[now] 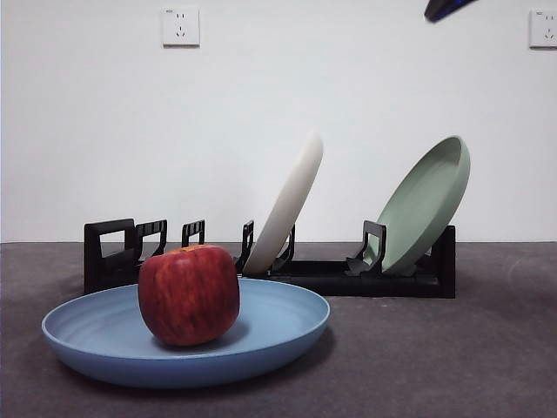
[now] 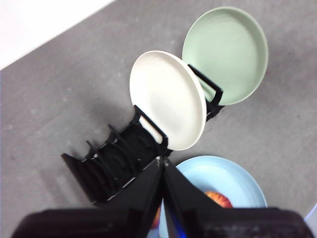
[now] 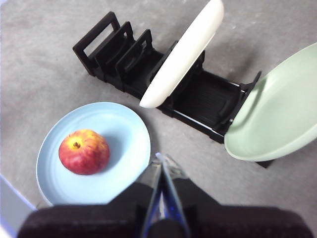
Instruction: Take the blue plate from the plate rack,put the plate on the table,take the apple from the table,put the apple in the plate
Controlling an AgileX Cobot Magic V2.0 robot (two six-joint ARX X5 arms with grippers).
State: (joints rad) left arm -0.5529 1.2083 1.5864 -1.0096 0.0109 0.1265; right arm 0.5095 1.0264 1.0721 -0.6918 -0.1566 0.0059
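Front: apple [image 1: 189, 294] sits in blue plate [image 1: 261, 335] on table [image 1: 452, 366], near side, w/ plate rack [image 1: 348, 279] behind (task looks done). Left wrist: left gripper [image 2: 162, 166] pressed together, holding nothing, above the rack. Right wrist: right gripper [image 3: 162, 162] also closed & empty; dropping low could nudge the plate rim, rolling the apple.

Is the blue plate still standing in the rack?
No, the blue plate lies flat on the table before the rack, holding the apple.

Cream-white plate [image 1: 287, 205], pale green plate [image 1: 424, 204], wall sockets [image 1: 180, 26].
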